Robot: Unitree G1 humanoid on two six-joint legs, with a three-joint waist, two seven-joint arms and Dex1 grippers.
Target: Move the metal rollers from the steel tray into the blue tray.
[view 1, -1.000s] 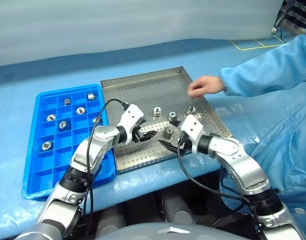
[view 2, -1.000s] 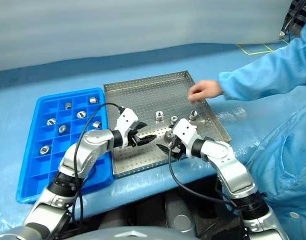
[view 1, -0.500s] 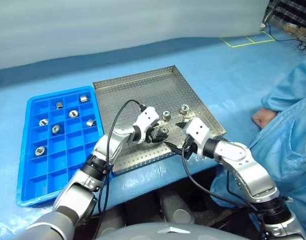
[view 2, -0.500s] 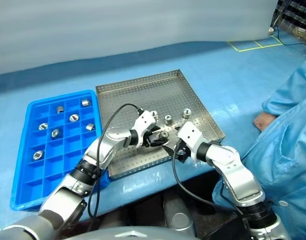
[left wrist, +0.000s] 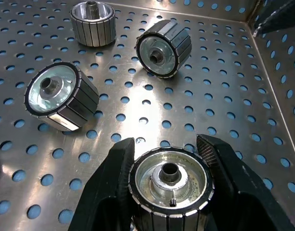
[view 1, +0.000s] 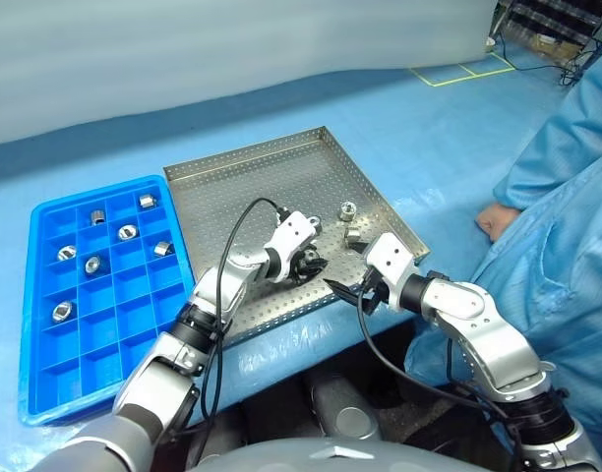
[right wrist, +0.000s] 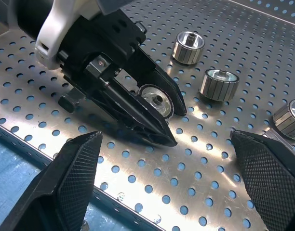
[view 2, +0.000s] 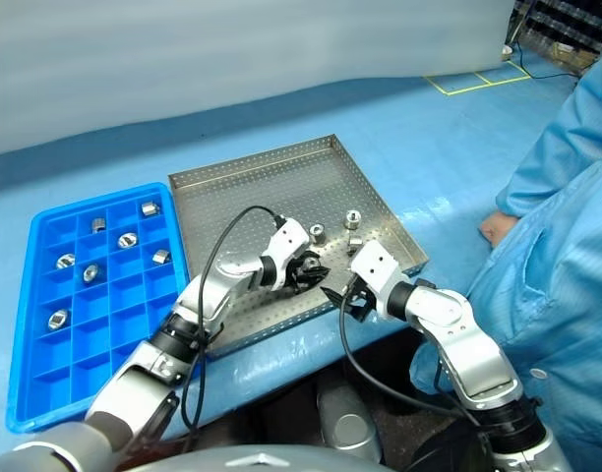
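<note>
The left gripper clamps its two black fingers on either side of a metal roller that rests on the perforated floor of the steel tray, near the tray's front rim. The roller lies tilted, its bored face towards the wrist camera. Three more rollers stand loose on the tray beyond it: one lying on its side, a second tipped on edge and a third upright farther back. Just to the right, the right gripper hangs low over the same front corner with its jaws spread wide and nothing between them, its ribbed fingertips well apart either side of the left gripper's tips. The blue tray lies alongside the steel tray on the robot's left, and seven rollers already sit singly in compartments, most of them in its far half. Both trays rest on a pale blue table cover. At the right edge a person in a blue coverall rests a hand on the table, apart from the steel tray.
</note>
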